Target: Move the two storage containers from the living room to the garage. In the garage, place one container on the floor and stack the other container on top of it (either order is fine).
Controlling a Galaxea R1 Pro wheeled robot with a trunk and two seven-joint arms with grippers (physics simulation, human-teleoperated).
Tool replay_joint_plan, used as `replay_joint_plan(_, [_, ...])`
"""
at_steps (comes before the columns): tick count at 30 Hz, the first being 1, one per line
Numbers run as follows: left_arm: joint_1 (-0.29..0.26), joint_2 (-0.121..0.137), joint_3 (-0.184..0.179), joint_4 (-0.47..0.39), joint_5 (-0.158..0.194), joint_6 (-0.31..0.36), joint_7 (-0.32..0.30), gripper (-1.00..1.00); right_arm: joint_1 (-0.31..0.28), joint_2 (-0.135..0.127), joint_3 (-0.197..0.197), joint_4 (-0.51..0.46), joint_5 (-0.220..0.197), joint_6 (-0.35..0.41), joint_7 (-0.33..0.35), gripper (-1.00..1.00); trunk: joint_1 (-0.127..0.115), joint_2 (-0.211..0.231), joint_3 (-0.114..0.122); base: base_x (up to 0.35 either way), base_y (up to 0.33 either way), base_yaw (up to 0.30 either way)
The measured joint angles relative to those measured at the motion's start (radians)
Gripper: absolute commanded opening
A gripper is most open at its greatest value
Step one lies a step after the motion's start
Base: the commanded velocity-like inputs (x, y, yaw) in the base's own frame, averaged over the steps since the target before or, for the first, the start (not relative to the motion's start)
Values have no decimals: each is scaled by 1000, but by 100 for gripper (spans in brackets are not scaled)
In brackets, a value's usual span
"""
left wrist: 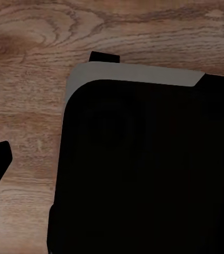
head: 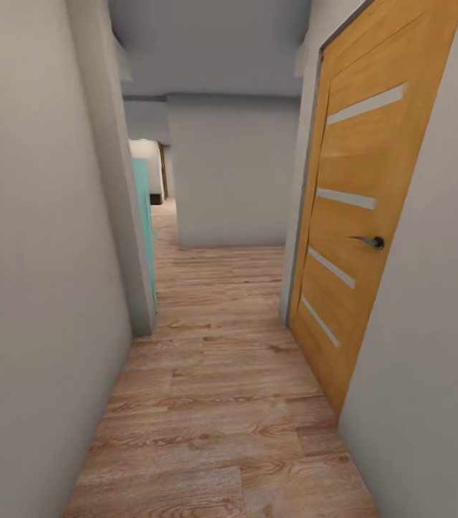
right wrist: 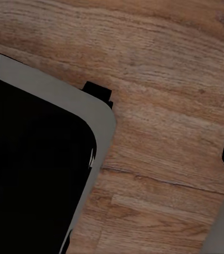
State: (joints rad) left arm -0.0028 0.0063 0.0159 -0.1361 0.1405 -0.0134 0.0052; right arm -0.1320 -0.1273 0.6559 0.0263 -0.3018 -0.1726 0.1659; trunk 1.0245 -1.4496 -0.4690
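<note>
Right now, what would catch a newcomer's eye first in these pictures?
The orange wooden door on the hallway's right wall, shut, with pale stripes and a dark handle. Next, the light wood plank floor running ahead to a grey wall, with a turquoise edge peeking from an opening on the left. Both wrist views look down on the same planks past a dark, grey-rimmed body.

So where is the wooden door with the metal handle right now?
In the head view, the wooden door stands on the right side of the narrow corridor, closed in the pale wall, with the wood plank floor running past it toward a grey wall ahead.
</note>
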Motion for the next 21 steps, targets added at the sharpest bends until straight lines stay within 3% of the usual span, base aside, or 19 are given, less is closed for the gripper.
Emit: replay_joint_plan(21, [0,0,0,1,1,1,-1,100,0,-2,-1,0,-2,-1,0,100,0,0,0,320,0,1])
